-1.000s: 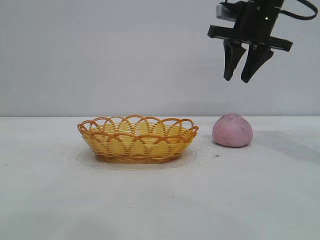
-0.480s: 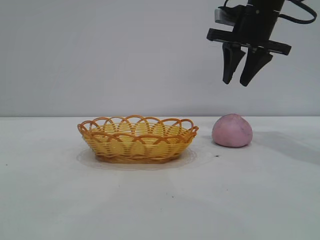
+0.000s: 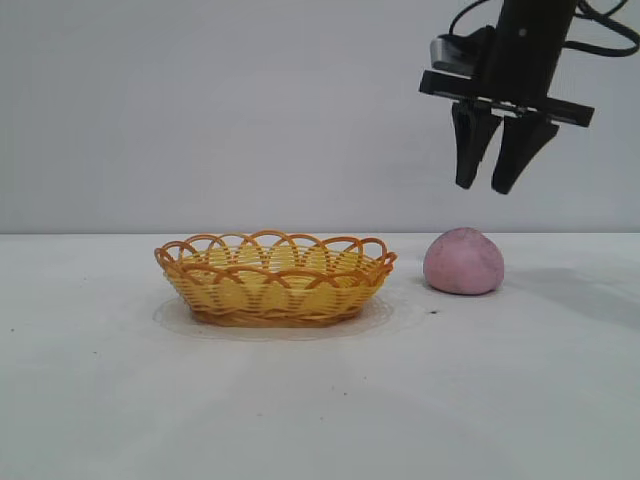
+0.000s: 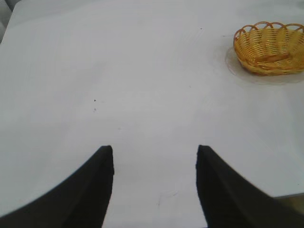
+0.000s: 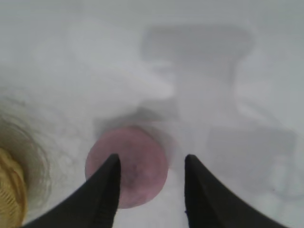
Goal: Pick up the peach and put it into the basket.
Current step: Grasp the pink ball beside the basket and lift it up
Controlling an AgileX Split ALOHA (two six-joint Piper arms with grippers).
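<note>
Peach sits on the worktop just right of the basket, untouched. In the exterior view the right hand, fingers apart, has dropped and shifted right over 1 second, now above the peach's right side. Left wrist view: the left hand hangs apart, idle, far from the basket. Right wrist view: open fingers frame the peach, off-centre; I judge descent underway.

- No writing, label, brand, number or sign can be read in any of the views.
- The basket, the peach and the bench show no markings.
- The dark fingers of the right gripper show no lettering either.
</note>
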